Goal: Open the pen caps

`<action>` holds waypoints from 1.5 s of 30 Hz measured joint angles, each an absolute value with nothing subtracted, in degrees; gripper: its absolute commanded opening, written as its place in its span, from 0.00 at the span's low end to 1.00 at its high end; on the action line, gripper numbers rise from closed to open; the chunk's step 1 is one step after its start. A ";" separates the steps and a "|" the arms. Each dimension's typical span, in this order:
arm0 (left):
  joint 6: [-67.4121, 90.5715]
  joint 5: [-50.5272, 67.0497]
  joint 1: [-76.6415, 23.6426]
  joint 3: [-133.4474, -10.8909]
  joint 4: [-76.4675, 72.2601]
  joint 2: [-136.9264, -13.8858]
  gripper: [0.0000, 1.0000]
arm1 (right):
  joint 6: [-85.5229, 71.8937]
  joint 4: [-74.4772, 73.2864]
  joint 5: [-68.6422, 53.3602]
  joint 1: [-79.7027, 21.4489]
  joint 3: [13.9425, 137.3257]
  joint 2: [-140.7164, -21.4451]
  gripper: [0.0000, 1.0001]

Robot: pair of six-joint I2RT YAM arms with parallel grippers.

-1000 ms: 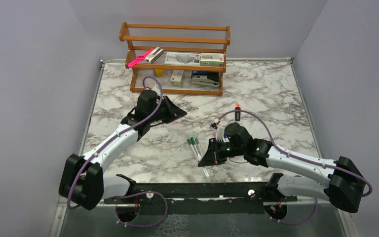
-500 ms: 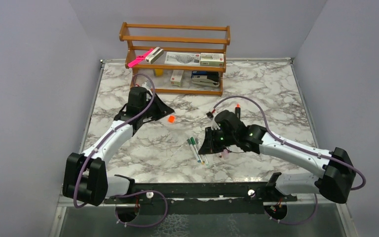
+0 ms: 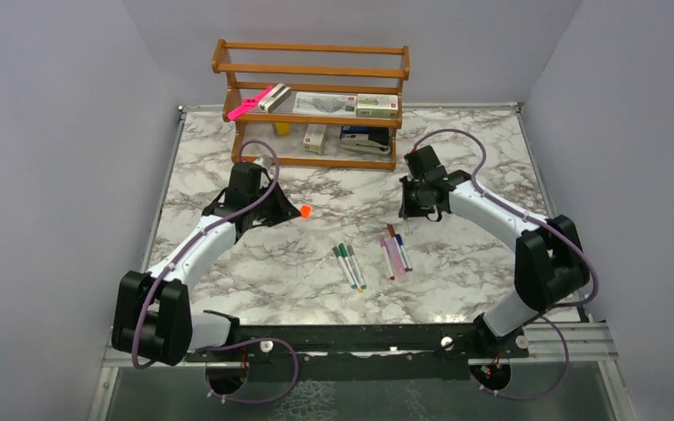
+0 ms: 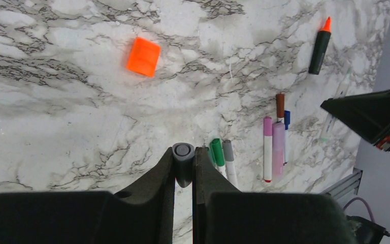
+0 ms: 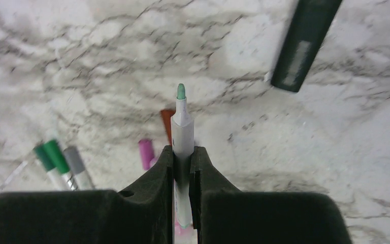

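Spans a marble desk (image 3: 474,167), with a wooden rack (image 3: 311,68) at twelve o'clock. Clamps a white-barrelled marker (image 5: 182,122) in the closed right end effector (image 5: 182,155) at two o'clock, bare green tip forward, likely to keep ink off the marble. Pinches a stubby grey cap (image 4: 183,151) in the closed left end effector (image 4: 185,160) at ten o'clock, apart from any barrel. Shows the black highlighter (image 4: 319,48) bare-tipped at two o'clock in the left wrist view, its orange cap (image 4: 143,56) loose at eleven. Has capped pens (image 3: 348,265) at six o'clock, presumably next.
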State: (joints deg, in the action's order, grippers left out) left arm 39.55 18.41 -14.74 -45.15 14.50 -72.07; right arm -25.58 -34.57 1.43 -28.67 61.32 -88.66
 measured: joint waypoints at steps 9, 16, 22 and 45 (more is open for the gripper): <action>36.29 17.26 -14.46 -45.15 15.31 -77.17 0.00 | -20.45 -34.63 10.04 -24.03 70.94 -102.28 0.04; 34.15 17.06 -13.96 -45.52 15.64 -80.09 0.00 | -18.55 -35.18 13.41 -22.70 75.50 -108.86 0.19; 32.32 17.06 -13.30 -47.00 16.03 -83.07 0.00 | -17.89 -35.86 14.39 -22.20 76.73 -109.65 0.31; 29.21 13.96 -13.21 -54.87 14.39 -93.93 0.15 | -19.81 -38.19 0.91 -22.04 63.77 -82.26 0.35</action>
State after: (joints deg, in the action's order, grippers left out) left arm 29.21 13.96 -13.21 -54.87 14.39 -93.93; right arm -19.81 -38.20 0.91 -22.04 63.77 -82.26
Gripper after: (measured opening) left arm 0.129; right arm 0.349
